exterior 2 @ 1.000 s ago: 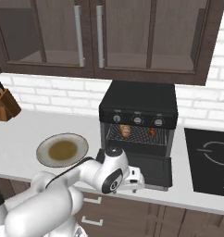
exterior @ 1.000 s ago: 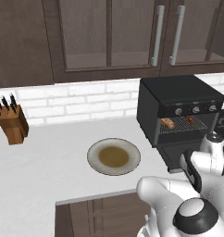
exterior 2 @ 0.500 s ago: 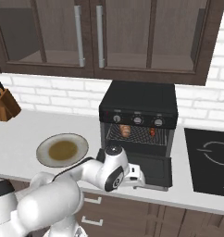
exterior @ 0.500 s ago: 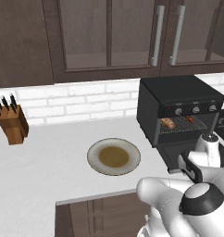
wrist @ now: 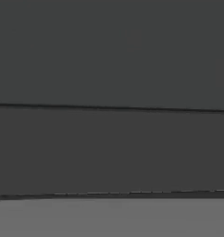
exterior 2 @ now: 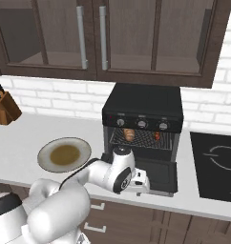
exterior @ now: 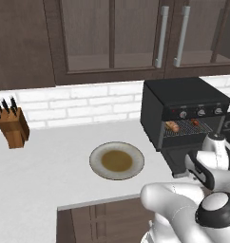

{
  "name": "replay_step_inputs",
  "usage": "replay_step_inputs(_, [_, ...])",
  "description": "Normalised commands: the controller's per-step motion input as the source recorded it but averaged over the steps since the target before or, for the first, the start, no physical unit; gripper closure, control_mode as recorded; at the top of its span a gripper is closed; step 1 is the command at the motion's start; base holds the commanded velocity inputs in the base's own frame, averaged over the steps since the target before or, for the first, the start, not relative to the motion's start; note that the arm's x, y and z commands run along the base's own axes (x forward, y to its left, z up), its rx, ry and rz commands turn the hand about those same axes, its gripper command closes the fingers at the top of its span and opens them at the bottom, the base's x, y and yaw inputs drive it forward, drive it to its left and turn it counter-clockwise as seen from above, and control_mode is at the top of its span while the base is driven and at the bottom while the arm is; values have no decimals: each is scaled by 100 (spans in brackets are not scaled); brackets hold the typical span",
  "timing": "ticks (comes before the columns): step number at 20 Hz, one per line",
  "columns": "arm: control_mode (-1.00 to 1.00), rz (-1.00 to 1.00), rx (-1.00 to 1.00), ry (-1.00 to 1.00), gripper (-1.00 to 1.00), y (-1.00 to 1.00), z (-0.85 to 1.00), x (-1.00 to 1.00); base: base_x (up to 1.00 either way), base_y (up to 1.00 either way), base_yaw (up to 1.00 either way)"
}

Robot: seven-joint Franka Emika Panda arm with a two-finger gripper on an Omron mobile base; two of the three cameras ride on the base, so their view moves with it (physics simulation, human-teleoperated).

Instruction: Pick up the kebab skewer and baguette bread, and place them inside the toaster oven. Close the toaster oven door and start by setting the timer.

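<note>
The black toaster oven [exterior 2: 142, 102] stands open on the counter, its door [exterior 2: 158, 171] dropped down flat. On the wire rack inside lie the golden-brown baguette bread [exterior 2: 129, 135] to the left and the kebab skewer [exterior 2: 157, 137] to the right. The left base view shows the same oven [exterior: 183, 102], baguette [exterior: 172, 126] and skewer [exterior: 195, 123]. My gripper [exterior 2: 142, 182] sits low at the near left corner of the lowered door, with its fingers hidden. In the hand view, dark door panel [wrist: 112, 148] is seen at very close range.
A round plate [exterior: 117, 160] with a brown centre lies on the white counter left of the oven. A wooden knife block [exterior: 12, 127] stands at the far left by the brick wall. A black cooktop [exterior 2: 217, 164] lies right of the oven. Cabinets hang overhead.
My hand has crept slightly upward at the door's front edge. The door stays down, and the food stays on the rack.
</note>
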Motion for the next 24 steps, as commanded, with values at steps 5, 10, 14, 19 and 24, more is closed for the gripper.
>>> replay_step_inputs(5, [-100, -9, 0, -29, -100, 13, 23, 39, 0, 0, 0])
replay_step_inputs(10, [-100, -8, 0, -45, -100, 21, 25, 35, 0, 0, 0])
replay_step_inputs(14, [-100, -9, 0, -45, -100, 30, 19, 53, 0, 0, 0])
replay_step_inputs(19, [-100, -9, 0, -38, -100, 32, 19, 73, 0, 0, 0])
replay_step_inputs(24, [-100, -8, 0, -32, -100, 21, 37, 84, 0, 0, 0])
